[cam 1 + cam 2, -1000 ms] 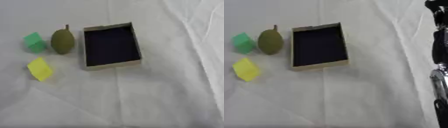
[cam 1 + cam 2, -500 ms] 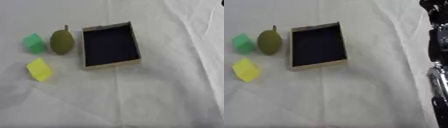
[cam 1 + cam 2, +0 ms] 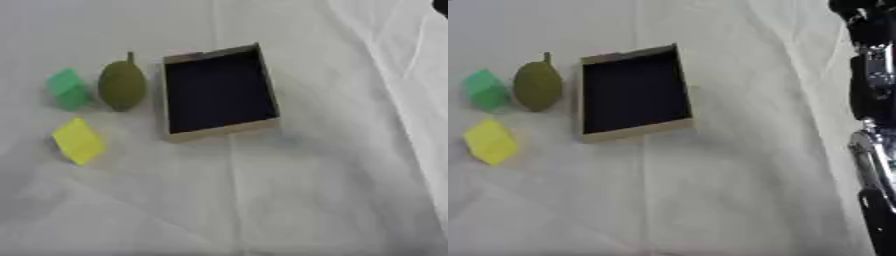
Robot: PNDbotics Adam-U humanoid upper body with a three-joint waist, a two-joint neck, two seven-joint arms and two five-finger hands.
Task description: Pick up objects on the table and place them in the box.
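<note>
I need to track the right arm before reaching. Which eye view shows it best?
The right eye view: the black and silver right arm runs down its whole right edge, well clear of the box. The left eye view shows only a dark sliver at its top right corner. No hand is visible.

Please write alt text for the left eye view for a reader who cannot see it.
An open cardboard box with a dark, empty interior sits on a white cloth. To its left lie an olive-green pear-shaped fruit, a green block and a yellow block; no hand shows.

Both head eyes look steeply down on the desk [image 3: 289, 200]; both share the box [image 3: 219, 92], and the right eye also catches the right arm [image 3: 872, 100].
</note>
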